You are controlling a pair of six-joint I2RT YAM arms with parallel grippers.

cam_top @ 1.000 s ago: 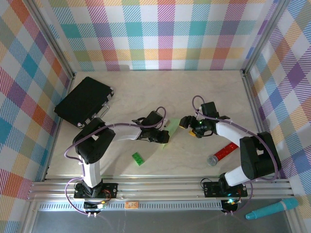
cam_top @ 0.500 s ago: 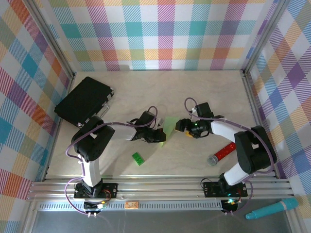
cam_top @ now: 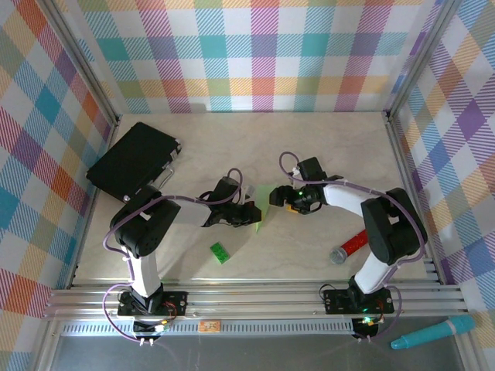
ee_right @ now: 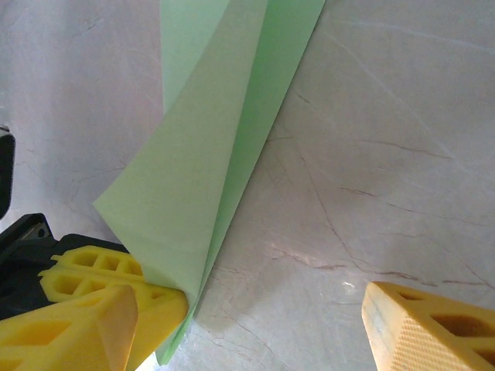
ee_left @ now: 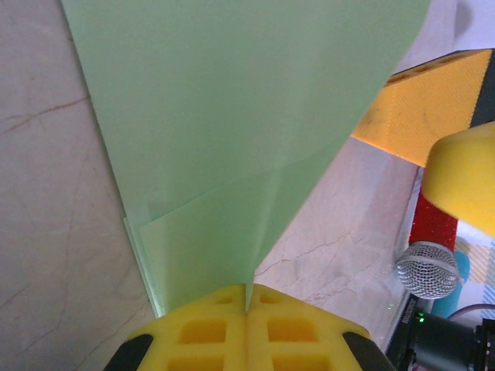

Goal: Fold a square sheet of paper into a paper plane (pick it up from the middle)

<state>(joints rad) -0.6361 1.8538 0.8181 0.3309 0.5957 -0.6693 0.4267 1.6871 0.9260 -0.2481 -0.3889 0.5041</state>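
Near the middle of the table, the left gripper stays clenched on the partly folded square sheet of paper. The right gripper, jaws spread, has slid leftward to the raised flap, apparently ready to press the next crease.

Pale-green folded paper, bright-green brick, pastel-plaid walls, beige marbled table.

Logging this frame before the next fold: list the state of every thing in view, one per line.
paper: partly folded, pinched in the left tool.
left tool: shut on the paper.
right tool: open, beside the paper, holding nothing.
toy brick: lying loose, untouched.
red tube: lying on its side.
black case: closed, lying flat.
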